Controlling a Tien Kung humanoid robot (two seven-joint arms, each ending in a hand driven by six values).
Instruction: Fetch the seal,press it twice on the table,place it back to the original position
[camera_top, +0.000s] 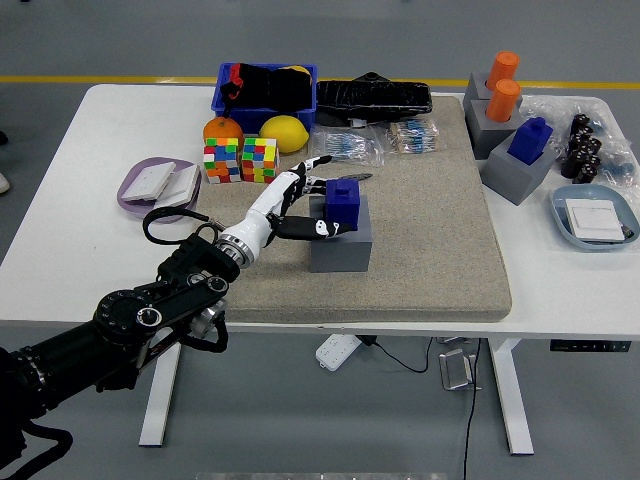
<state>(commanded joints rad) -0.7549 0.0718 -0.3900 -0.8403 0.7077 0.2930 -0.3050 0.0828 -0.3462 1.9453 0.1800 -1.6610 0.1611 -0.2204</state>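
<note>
seal (345, 200) l. side behind fingers (310, 228)

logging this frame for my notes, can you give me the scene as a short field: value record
surface: beige mat on white table
target: blue seal upright on grey block, mid-mat
left hand: left hand at the seal's left side, fingers spread around it, grasp not closed
right hand: not in view
other seals: two orange seals and another blue seal on grey blocks at far right
nearby: two puzzle cubes, lemon, orange, blue bin
task stage: seal not yet lifted
</note>
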